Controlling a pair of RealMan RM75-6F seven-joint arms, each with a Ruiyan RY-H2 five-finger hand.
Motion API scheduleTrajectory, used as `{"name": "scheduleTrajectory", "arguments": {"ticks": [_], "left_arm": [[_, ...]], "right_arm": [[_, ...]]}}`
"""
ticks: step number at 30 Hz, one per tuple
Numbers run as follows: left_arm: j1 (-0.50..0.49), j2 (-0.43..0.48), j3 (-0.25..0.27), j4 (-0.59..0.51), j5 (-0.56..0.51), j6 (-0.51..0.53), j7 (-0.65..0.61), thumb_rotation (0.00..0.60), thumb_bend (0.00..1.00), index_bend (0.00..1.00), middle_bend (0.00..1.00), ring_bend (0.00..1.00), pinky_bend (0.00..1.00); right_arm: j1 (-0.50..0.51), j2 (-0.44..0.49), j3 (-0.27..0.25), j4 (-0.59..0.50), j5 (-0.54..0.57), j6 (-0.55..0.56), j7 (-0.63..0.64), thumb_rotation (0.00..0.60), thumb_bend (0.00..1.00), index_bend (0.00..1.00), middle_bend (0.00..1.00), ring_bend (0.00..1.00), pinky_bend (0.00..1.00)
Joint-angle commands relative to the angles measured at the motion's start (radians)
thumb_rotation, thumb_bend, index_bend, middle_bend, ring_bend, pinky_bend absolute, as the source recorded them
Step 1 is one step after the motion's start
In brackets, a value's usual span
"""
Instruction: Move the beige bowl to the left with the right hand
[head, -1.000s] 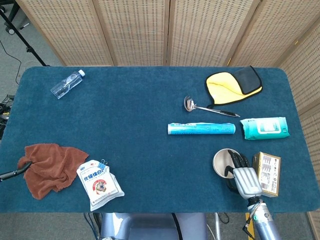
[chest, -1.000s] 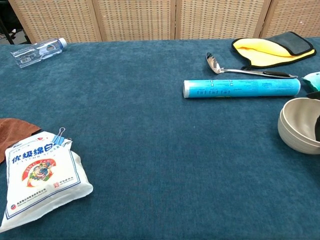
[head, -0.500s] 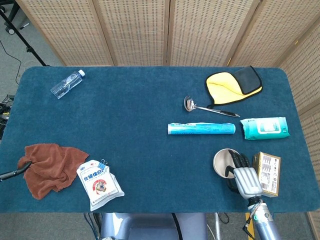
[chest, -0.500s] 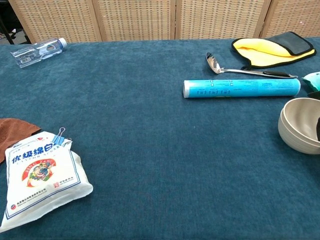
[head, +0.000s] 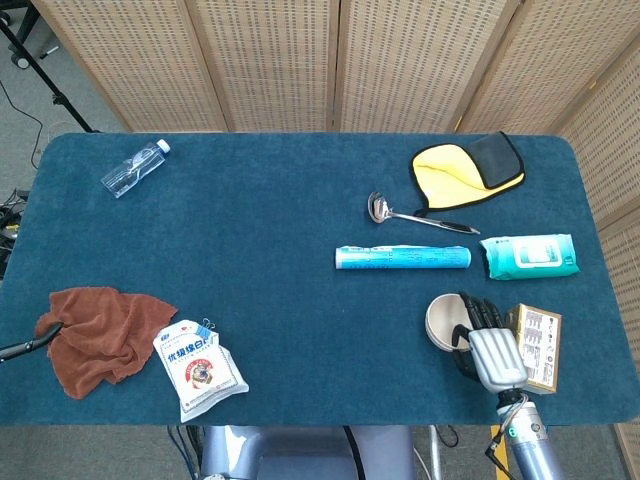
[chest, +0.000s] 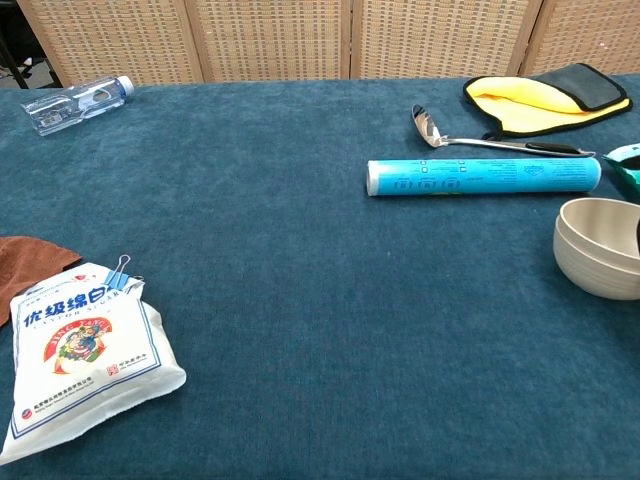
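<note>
One bowl (head: 441, 322), beige, nested in another, sits near the table's (head: 300, 250) right front corner, at about 5 o'clock from the blue tube (head: 402, 258) and just left of a small box (head: 535, 345). The right hand (head: 482, 335) holds it by the right rim, dark fingers (head: 472, 312) hooked over the edge and into the bowl.

Against half a second ago, the bowl looks slightly lifted and levelled: in the chest view its rim sits a touch higher and further left, and the head view shows the hand's back risen, with the bowl shifted a shade toward 9 o'clock. I judge the grasp made and the carry just starting; nearly all the leftward travel remains.

The left hand is out of sight in the chest view. Open cloth lies toward 9 o'clock, with the tube close at 11 o'clock of the bowl.
</note>
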Motion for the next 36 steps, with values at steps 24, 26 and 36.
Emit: {"name": "scheduleTrajectory", "arguments": {"ticks": [24,26,36], "left_arm": [[0.003,0.004,-0.004,-0.004,-0.002,0.007,-0.007,0.198,0.00,0.00,0.00,0.00,0.00],[0.003,0.004,-0.004,-0.004,-0.003,0.007,-0.007,0.199,0.00,0.00,0.00,0.00,0.00],[0.006,0.009,-0.007,-0.004,-0.006,0.011,-0.013,0.197,0.00,0.00,0.00,0.00,0.00]], "right_arm": [[0.011,0.020,0.034,-0.053,-0.013,0.046,-0.043,0.600,0.41,0.55,0.00,0.00,0.00],[0.013,0.020,0.040,-0.061,-0.014,0.051,-0.045,0.600,0.41,0.55,0.00,0.00,0.00],[0.022,0.019,0.068,-0.082,-0.006,0.072,-0.059,0.600,0.41,0.55,0.00,0.00,0.00]]}}
